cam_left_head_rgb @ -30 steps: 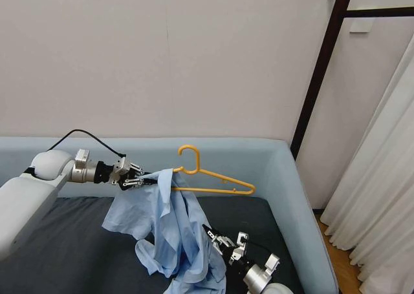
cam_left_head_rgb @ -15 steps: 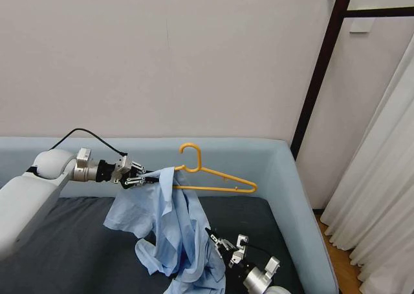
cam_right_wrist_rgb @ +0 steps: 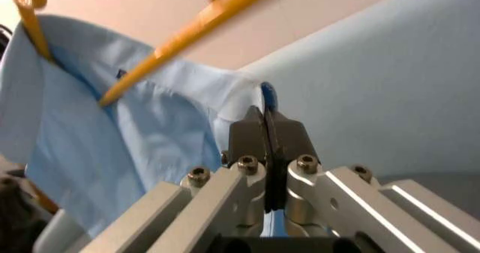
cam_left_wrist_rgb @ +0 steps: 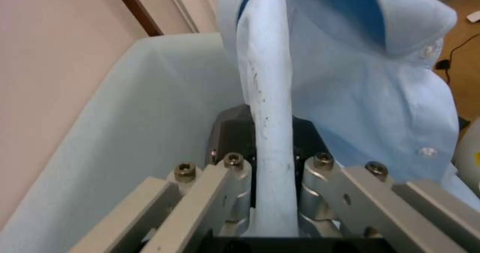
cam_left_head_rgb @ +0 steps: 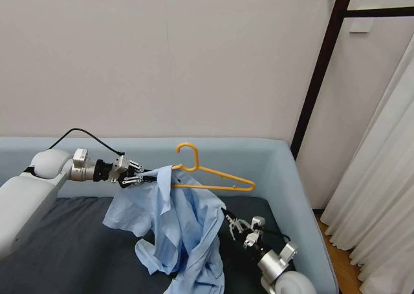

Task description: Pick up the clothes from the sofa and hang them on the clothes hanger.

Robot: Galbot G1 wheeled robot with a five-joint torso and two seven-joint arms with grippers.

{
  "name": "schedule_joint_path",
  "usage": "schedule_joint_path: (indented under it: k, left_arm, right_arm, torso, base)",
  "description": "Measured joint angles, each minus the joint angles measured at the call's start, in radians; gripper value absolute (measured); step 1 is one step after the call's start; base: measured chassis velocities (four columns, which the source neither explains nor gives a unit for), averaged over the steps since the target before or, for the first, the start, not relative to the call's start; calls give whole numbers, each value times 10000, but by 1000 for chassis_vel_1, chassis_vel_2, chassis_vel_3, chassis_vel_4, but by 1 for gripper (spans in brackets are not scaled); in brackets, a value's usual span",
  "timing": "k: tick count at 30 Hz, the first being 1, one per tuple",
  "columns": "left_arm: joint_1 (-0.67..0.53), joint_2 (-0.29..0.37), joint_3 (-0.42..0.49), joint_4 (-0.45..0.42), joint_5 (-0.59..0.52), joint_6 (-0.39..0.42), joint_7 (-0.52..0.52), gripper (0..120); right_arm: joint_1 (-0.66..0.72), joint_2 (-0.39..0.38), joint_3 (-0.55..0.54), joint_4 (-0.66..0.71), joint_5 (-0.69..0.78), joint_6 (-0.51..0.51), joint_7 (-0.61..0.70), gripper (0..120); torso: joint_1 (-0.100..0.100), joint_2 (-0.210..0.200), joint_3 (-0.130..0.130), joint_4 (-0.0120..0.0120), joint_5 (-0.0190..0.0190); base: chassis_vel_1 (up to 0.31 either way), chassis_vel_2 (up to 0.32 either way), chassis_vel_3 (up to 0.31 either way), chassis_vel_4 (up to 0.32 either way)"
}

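A light blue shirt (cam_left_head_rgb: 169, 226) hangs off the left end of a yellow hanger (cam_left_head_rgb: 213, 176), held above the sofa's dark seat. My left gripper (cam_left_head_rgb: 142, 177) reaches in from the left and is shut on the shirt's collar at that hanger end; the left wrist view shows a fold of the shirt (cam_left_wrist_rgb: 360, 67) pinched in the gripper (cam_left_wrist_rgb: 268, 138). My right gripper (cam_left_head_rgb: 233, 225) sits low, right of the shirt, shut on its edge. In the right wrist view the gripper (cam_right_wrist_rgb: 264, 123) clamps the shirt (cam_right_wrist_rgb: 112, 140) under the hanger (cam_right_wrist_rgb: 202, 22).
The sofa has a pale blue back and arm (cam_left_head_rgb: 284, 178) and a dark seat cushion (cam_left_head_rgb: 58, 255). A dark wooden clothes rack (cam_left_head_rgb: 321, 61) stands behind the sofa's right end. White curtains (cam_left_head_rgb: 381, 197) hang at the far right.
My right gripper has moved right and up, drawing the shirt's edge out toward the hanger's right arm. The left gripper and hanger have barely shifted.
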Motion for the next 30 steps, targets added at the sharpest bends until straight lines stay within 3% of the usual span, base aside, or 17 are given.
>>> schedule_joint_path:
  k: [9, 19, 30]
  left_arm:
    - [-230, -26, -60, 80, -7, -150, 43, 6]
    - [-983, 238, 371, 285, -696, -133, 211, 6]
    - [-2062, 329, 1125, 674, -658, 129, 1105, 6]
  right_arm:
    - [-206, -1049, -27, 1652, -872, -894, 865, 0]
    - [185, -1481, -14, 1093, -1095, -913, 673, 0]
    - [877, -1988, 24, 537, -142, -298, -324, 0]
  torso:
    - [0, 0, 0, -2, 0]
    - [0, 0, 0, 0, 1]
    - [0, 0, 0, 0, -1]
  base:
    - [0, 0, 0, 0]
    - [0, 0, 0, 0]
    - [0, 0, 0, 0]
